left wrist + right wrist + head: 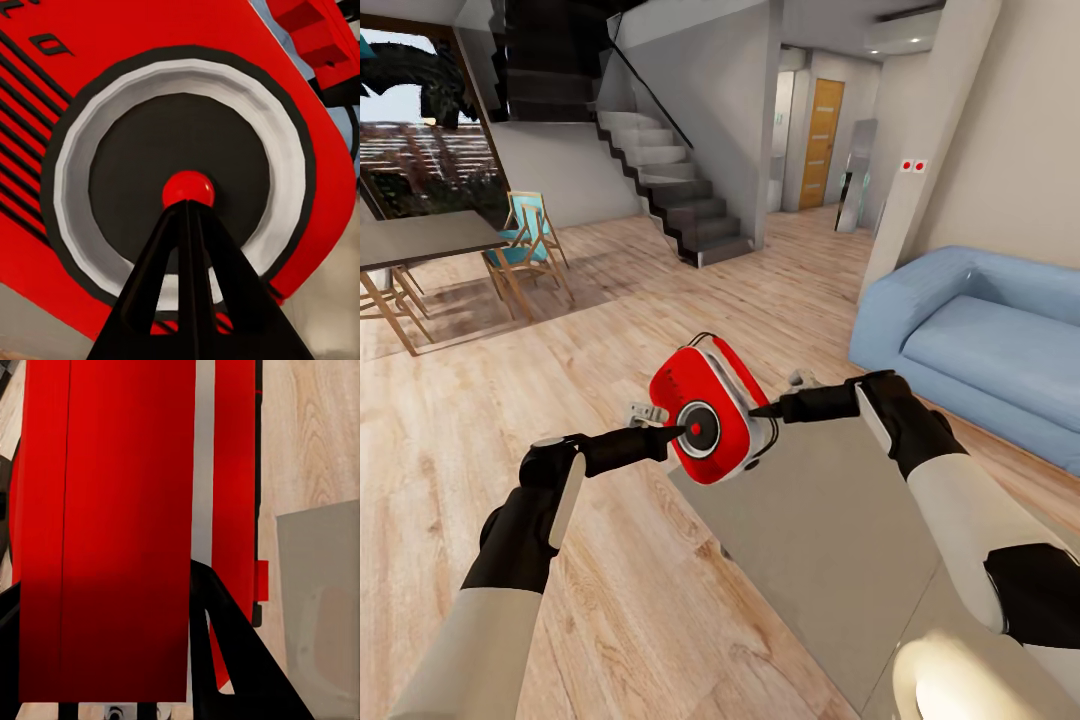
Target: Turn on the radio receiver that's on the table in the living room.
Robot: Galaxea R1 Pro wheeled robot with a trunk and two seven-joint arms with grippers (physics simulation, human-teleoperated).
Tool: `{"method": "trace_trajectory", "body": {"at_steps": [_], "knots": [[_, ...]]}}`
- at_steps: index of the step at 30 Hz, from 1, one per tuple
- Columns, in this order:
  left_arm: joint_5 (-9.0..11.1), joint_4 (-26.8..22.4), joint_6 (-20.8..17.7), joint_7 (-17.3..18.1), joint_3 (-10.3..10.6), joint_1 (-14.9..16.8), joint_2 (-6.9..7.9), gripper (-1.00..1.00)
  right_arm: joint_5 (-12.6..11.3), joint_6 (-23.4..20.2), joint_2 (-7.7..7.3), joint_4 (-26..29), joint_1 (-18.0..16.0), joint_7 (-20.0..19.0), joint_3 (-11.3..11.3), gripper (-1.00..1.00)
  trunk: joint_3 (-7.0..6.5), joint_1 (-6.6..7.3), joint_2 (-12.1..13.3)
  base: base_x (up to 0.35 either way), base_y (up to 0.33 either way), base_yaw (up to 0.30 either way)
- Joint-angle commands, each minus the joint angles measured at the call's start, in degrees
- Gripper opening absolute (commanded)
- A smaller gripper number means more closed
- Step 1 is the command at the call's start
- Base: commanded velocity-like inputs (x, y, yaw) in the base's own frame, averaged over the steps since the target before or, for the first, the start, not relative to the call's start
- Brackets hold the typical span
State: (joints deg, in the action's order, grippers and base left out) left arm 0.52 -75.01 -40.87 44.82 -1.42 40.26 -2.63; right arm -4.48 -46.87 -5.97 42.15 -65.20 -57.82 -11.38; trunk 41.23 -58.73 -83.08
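left gripper [187,225]: fingers together, tips on red centre button [188,187] of dial | right gripper [765,410]: clamped on the radio receiver [710,412] at its right side trim | radio: held tilted above tabletop [830,540] far-left corner | handling: likely light, rigid, glossy shell may slip; hold the sides.

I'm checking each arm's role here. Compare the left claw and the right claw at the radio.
The left claw is shut, its tip pressed on the red knob at the centre of the radio receiver's dial; the right claw grips the radio's side edge. The left comes at the front face, the right from the side. Both have black fingers touching the radio.
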Motion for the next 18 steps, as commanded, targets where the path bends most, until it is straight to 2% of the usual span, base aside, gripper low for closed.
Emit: {"method": "trace_trajectory", "body": {"at_steps": [1,18], "knots": [[0.0,0.01,0.0,0.0,0.0,0.0,0.0,-1.0,-0.71,-0.41,0.01,0.14,-0.01,-0.01,0.07,-1.0,0.0,0.0,0.0,0.0,0.0,0.0],[0.01,-0.04,0.0,0.0,0.02,0.0,0.0,-1.0,-0.95,-0.82,0.09,0.48,-0.01,-0.09,0.13,-1.0,0.0,0.0,0.0,0.0,0.0,0.0]]}}
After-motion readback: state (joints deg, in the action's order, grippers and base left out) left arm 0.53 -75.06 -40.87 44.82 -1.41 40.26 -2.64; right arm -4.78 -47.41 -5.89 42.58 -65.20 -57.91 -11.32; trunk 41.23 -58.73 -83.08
